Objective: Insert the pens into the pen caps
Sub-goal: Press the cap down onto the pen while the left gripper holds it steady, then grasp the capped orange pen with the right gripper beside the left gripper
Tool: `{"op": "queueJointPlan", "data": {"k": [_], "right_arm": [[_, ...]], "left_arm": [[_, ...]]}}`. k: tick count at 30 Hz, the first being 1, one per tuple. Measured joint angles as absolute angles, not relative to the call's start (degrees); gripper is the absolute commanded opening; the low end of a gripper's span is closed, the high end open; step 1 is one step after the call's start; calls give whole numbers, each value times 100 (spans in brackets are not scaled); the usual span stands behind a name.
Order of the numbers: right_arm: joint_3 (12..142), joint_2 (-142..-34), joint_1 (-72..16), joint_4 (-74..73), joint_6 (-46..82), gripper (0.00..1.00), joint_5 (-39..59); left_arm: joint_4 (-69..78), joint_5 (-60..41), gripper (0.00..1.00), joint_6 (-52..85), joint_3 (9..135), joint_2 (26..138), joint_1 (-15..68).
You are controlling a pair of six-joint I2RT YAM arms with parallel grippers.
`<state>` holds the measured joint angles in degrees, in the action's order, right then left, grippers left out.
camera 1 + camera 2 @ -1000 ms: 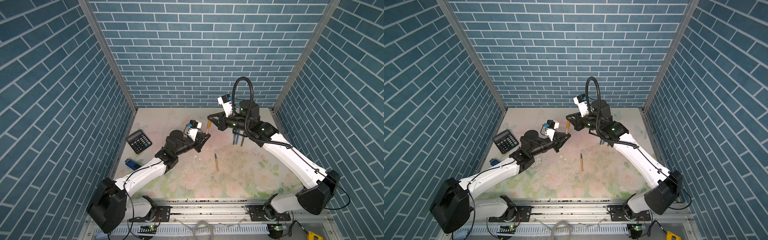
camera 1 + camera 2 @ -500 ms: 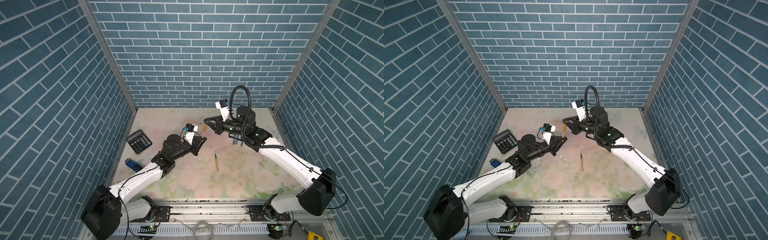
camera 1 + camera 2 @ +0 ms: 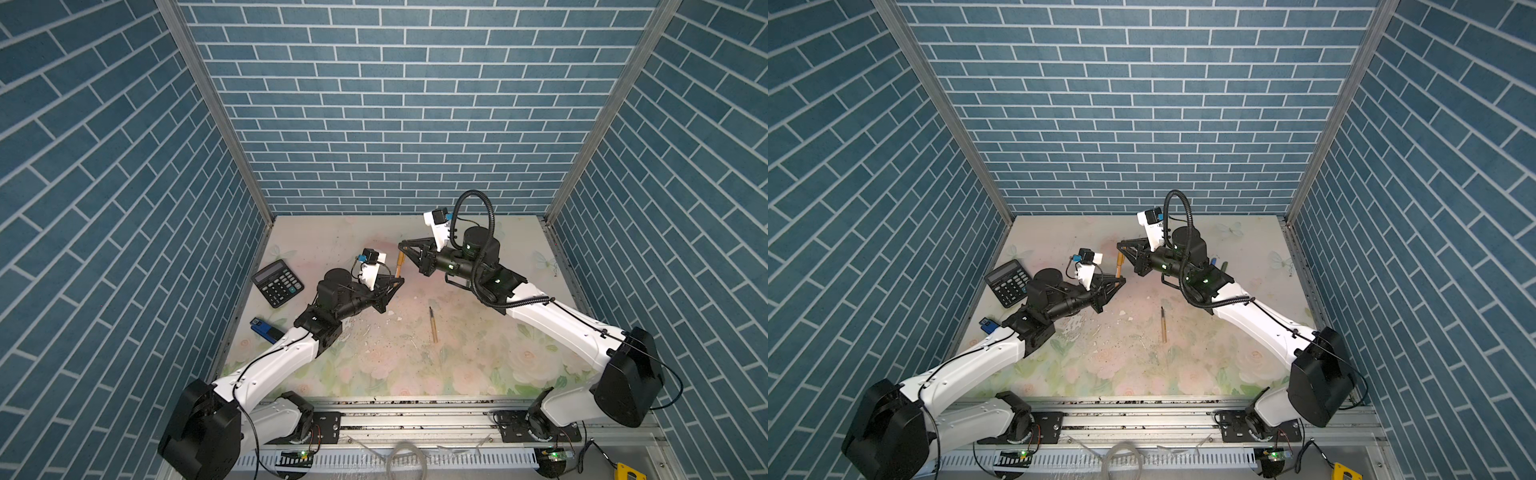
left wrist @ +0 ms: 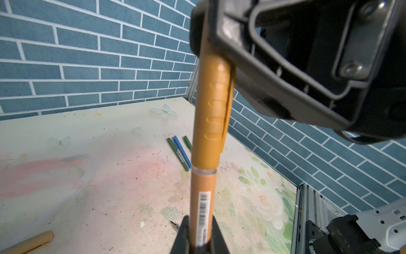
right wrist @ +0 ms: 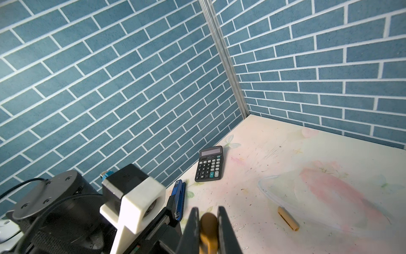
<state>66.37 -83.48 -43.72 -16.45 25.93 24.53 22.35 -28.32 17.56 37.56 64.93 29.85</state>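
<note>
The left gripper is clenched on the lower end of a tan pen, with its fingers pressed against the barrel just below the barcode label. The right gripper is clamped on the orange-brown cap at the pen's upper end, its jaws tight on either side of the cap's rounded top. The cap sits over the pen's tip, and its rim meets a clear ring on the barrel (no gap shows between them in the left wrist view). Pen and cap stand nearly upright in the air above the table, toward its back half, held between the two grippers in both top views.

A second pen lies flat on the table nearer the front, with its dark tip pointing toward the back wall, well apart from both grippers. A loose cap, tan, lies on its side on the table. Two green pens and a blue pen lie side by side on the right part of the table. A calculator and a blue stapler lie beside the left wall.
</note>
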Motion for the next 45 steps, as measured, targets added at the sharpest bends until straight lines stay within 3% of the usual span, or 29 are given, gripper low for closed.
{"op": "queueJointPlan", "data": {"k": [17, 35, 39, 41, 45], "right_arm": [[6180, -8685, -4646, -2547, 2707, 3, 2051], [5959, -8707, -4744, -2936, 2720, 6, 1839], [6219, -8558, -4635, -2659, 2707, 15, 1820], [6488, -8512, -4547, -2298, 2659, 29, 1839], [6792, -8388, -4641, -869, 2390, 48, 2318]], "left_arm": [[2029, -3612, 0, 1870, 3597, 6486, 2383], [1647, -3745, 0, 1750, 3782, 6571, 2300], [1610, -3750, 0, 1608, 4080, 6718, 2362], [1809, -3778, 0, 1597, 4222, 6849, 2381], [2926, -3030, 0, 2084, 4351, 6967, 2112]]}}
